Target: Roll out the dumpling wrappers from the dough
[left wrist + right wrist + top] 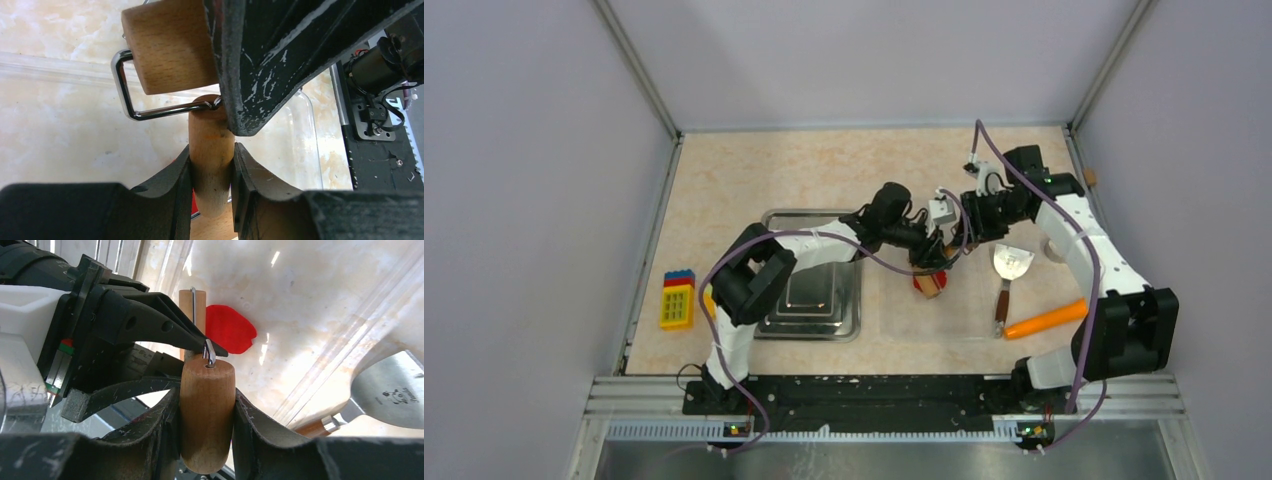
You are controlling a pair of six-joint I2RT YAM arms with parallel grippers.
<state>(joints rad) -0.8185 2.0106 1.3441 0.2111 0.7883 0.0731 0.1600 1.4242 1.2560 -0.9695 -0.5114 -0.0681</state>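
Wood roller (170,45) is held by both arms over the middle of the table (824,170). Left gripper (211,150) is pinched on the thin wooden handle (211,125), pads tight against both sides. Right gripper (206,395) is clamped on a round-ended wooden handle. A bent steel wire (125,85) links handle to barrel and enters the handle's end face. The two claws sit almost touching each other.

Dough (230,332) is a flat red patch, roughly round with an uneven edge. It lies on the clear mat (964,325), just past the roller and partly hidden behind it. In the top view only a red sliver shows beside the roller, right of the steel tray (814,305).

Spatula (1012,262) lies on the mat right of the dough, blade away from the arm bases, wooden grip toward them. Its blade carries a small printed mark (397,395), a cartoon figure plus lettering too small to read. Carrot (1046,320) lies just beside the spatula's grip, near the right arm. Yellow toy block (676,305) sits at the table's left edge. It has a key grid on its face with no legible characters, and blue and red bricks at its far end.
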